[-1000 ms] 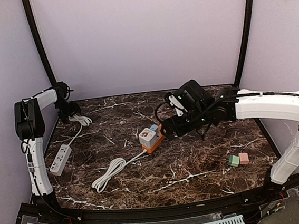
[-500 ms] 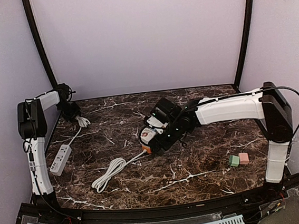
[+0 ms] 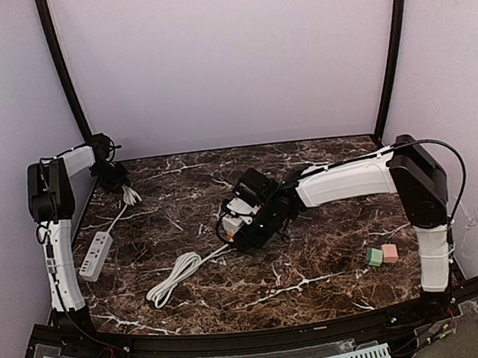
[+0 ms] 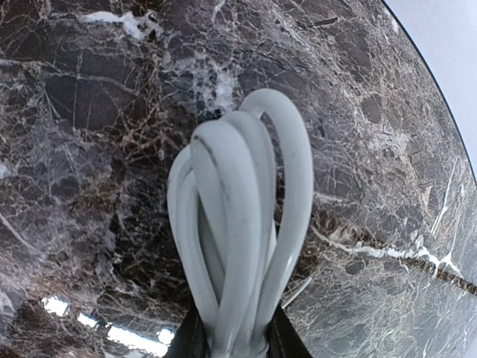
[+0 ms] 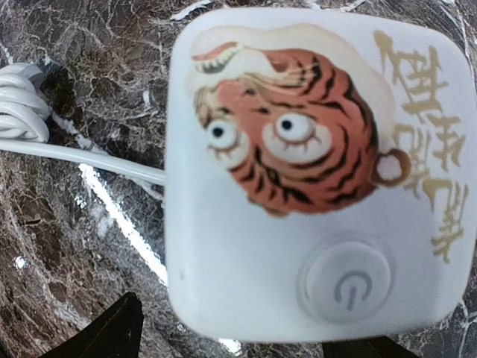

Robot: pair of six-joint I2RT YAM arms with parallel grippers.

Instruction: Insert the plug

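Right end effector (image 3: 244, 228) over cube (image 5: 313, 179), left (image 4: 235, 341) clasping cord (image 4: 238, 224)

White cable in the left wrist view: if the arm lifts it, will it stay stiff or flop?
Probably floppy: the white cable is bent into tight loops, so it would likely sag. It looks light, but it seems to run to the power strip, which might drag along. Its smooth sheath could slip.

The right arm (image 3: 341, 182) stretches across the mid-bench (image 3: 317, 286), barring the cube socket (image 3: 233, 222) from the right. A coiled cable (image 3: 176, 274) lies front-left of it. A power strip (image 3: 95, 254) and its cord (image 4: 238, 224), pinched in the left gripper (image 3: 117, 182), line the left edge. Open marble surrounds two blocks (image 3: 381, 255) front-right.
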